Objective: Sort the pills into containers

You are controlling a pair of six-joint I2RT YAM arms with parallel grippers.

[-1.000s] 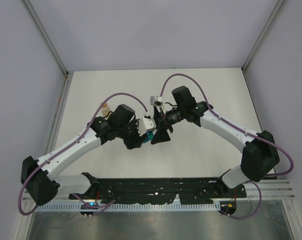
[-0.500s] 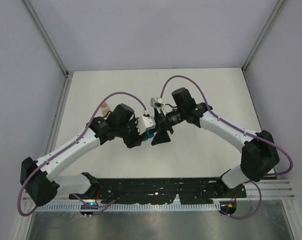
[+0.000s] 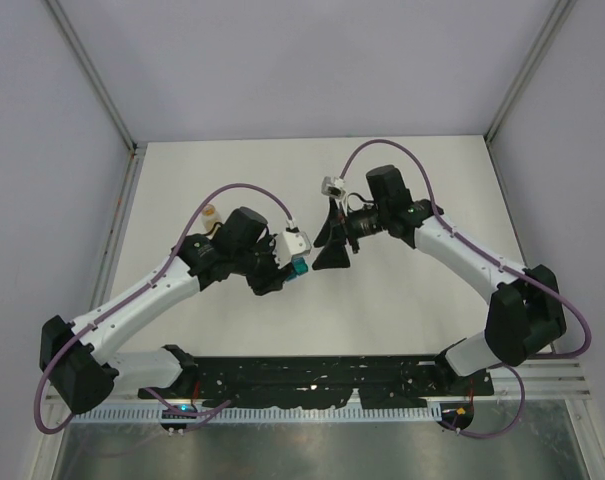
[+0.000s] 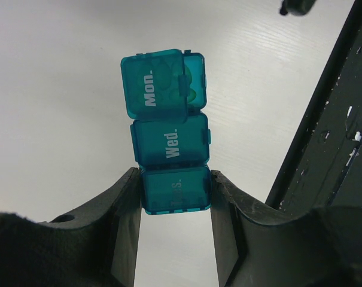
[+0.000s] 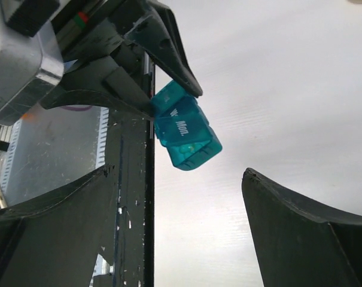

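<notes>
Table (image 3: pixel 432 190): white, walled on three sides, arm bases along its near edge.

L arm (image 3: pixel 142 295) reaches in to about mid-table. R arm (image 3: pixel 462 255) has swung back toward the far right. A sec ago its tool was nose-to-nose w/ the L one; now there's a clear gap btwn them.

R gripper (image 5: pixel 178 179): fingers spread wide, nothing btwn them, pointed at the strip but well apart from it.

L gripper (image 4: pixel 175 176): pinching the containers (image 4: pixel 172 140) by the end compartment, a finger on each side wall. Same hold as a sec ago; the strip hasn't shifted.

Containers: teal strip of three, held up off the table near its middle, a bit toward the near edge, free end sticking out past the L fingertips. "Wed." is in the middle and "Mon." at the free end.

Mon. lid (image 4: pixel 160 86) sits skewed vs the box under it. Looks cracked open, can't be sure.

Vial (image 3: pixel 211 212): small, tan, on the table toward the left edge, behind the L arm.

Pills: can't make any out, in the strip or loose.

Meaning: R prob done fiddling at the Mon. end, so the strip is presented steady. Sorting itself looks barely started. Likely next is R going for pills, and the vial sits on the awkward side for it.
</notes>
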